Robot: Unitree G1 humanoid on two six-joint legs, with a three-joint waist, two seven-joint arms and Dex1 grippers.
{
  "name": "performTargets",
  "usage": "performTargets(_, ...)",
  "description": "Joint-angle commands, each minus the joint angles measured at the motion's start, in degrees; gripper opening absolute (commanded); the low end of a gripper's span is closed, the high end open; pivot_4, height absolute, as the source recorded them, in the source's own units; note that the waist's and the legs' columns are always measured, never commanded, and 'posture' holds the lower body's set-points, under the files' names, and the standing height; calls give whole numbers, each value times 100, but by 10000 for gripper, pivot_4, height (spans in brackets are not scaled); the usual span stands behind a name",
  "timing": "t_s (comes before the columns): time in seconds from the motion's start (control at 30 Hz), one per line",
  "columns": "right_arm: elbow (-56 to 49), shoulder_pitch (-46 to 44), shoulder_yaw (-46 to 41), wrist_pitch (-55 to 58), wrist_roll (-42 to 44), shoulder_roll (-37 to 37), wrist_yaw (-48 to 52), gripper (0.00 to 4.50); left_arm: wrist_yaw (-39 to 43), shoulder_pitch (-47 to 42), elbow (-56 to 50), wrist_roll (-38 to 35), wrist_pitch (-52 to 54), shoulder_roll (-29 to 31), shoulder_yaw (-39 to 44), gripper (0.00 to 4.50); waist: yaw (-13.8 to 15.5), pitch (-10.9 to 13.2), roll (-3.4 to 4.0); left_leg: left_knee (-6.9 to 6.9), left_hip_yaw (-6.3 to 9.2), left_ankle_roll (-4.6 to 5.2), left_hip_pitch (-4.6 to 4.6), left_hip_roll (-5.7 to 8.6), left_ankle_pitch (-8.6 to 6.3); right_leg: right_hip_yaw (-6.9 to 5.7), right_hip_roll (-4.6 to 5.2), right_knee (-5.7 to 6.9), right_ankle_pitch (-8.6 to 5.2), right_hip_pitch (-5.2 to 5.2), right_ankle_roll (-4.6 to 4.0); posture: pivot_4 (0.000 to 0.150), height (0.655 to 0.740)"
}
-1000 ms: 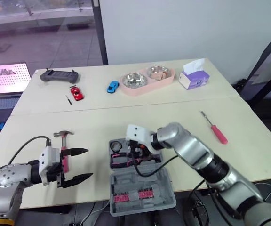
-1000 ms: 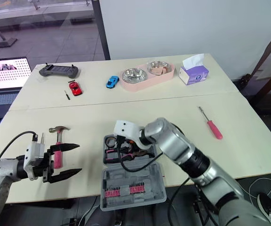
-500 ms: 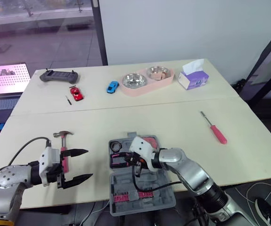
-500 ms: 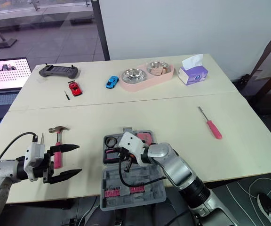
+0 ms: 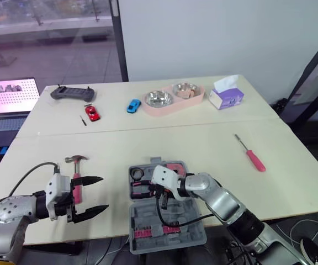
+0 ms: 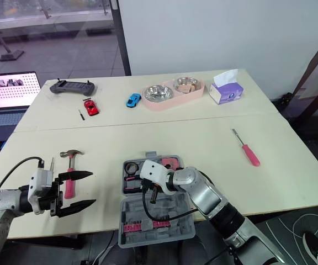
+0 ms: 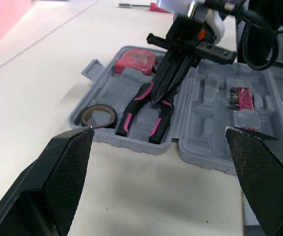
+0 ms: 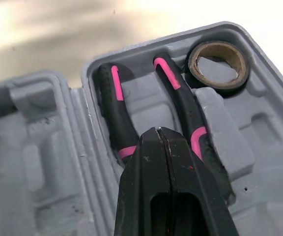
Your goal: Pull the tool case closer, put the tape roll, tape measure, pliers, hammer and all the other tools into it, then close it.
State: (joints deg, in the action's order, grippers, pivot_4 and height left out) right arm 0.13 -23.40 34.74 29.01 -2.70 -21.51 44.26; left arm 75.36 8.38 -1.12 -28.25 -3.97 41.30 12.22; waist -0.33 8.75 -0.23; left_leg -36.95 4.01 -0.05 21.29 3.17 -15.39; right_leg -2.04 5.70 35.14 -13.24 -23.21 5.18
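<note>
Pink-handled hammer (image 5: 75,186) lies by spread left end effector (image 5: 104,193); right end effector (image 8: 159,133) pressed together over pliers (image 8: 116,112).

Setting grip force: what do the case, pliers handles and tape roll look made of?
Case: grey moulded plastic, matt, with formed recesses.
Pliers handles: probably rubbery sleeves, black with pink stripes, slight sheen.
Tape roll: dark tape on a brown core, likely cardboard.

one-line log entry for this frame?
tool case: open | pliers: inside | right gripper: shut, tip at pliers | left gripper: open, by hammer | hammer, screwdriver: on table
</note>
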Motion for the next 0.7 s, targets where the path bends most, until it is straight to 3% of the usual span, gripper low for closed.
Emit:
performTargets(0.03,996,262,335,374,-502,-322,25,162,-4,-16,-147,-128,-38,39,145,45000,17,-36,-9,-2,0,0,0,0,0,1,2,0,-7,0,11,1500,7400)
performTargets(0.23,1043,243,234,314,-404,-225,29,162,15,-47,-104,-118,-63,63,166,45000,108,-78,-17,-4,1,0,-1,2,0,2,2,0,3,1,-4,1500,7400)
performTargets(0.5,-236,301,-776,-306,417,-60,210,162,136,-121,-46,84,13,154,-105,45000,107,-60,-15,-6,1,0,16,7,0,2,10,0,2,-13,-1,1500,7400)
performTargets(0.63,-2097,350,-2090,936,1761,-737,806,162,-109,-417,21,413,193,20,-534,45000,115,21,40,-14,2,-1,56,6,2,4,5,10,6,-27,-2,1500,7400)
performTargets(0.7,-2512,506,-2375,1299,2073,-1320,1139,0,-162,-483,70,460,278,-2,-635,39543,115,21,27,-23,2,0,90,7,2,3,6,10,15,-54,11,1500,7400)
